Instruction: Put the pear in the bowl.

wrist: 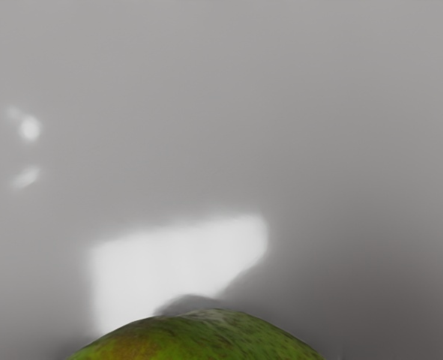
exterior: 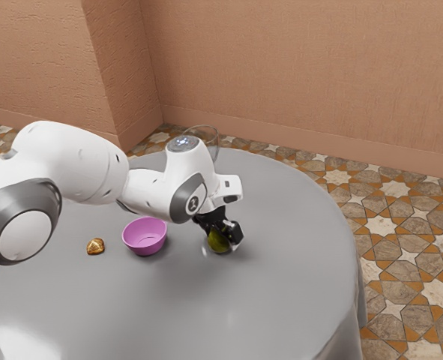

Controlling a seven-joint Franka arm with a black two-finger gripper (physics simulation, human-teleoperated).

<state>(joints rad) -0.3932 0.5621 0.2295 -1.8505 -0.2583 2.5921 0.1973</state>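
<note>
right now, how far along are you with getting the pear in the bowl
Done: my end effector has reached the pear, which sits right at it. In hand: the grasp, it seems, though I can't tell whether the pear is firmly gripped or lifted. Left: carrying it to the pink bowl, which stands apart from the pear, toward the exterior view's left, then letting it go inside.

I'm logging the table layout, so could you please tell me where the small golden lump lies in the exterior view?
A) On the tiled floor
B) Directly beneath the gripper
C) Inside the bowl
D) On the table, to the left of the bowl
D: the golden lump rests on the tablecloth, left of the pink bowl.
</note>
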